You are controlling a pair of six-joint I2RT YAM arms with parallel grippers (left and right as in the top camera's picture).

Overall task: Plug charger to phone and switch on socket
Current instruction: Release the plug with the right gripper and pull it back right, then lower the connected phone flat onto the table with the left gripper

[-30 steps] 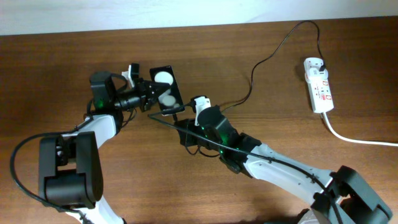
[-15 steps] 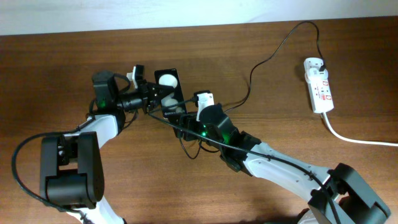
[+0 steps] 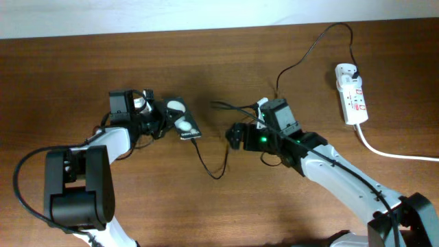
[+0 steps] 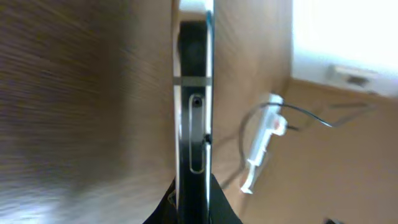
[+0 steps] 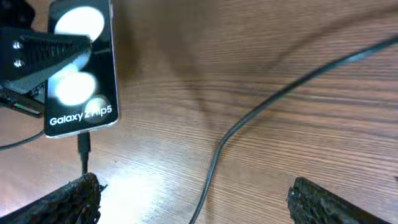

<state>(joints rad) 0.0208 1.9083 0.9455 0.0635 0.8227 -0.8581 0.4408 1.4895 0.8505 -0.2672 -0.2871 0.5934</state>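
Clearly, the left claw (image 3: pixel 168 118) is clamped on the small black rectangular smartphone (image 3: pixel 185 125), one finger crossing its face between the two white round spots. Just beyond that claw's tips, the small plug tip (image 5: pixel 84 149) of the long thin black cable (image 3: pixel 218 171) meets the phone's lower edge. The right claw (image 3: pixel 236 135) hovers near the phone with its fingers (image 5: pixel 69 200) spread wide and holding nothing. The cable lies on the brown wooden tabletop (image 3: pixel 288 206) underneath it. The white elongated power strip (image 3: pixel 351 92) lies well apart from both claws, off behind the right one.
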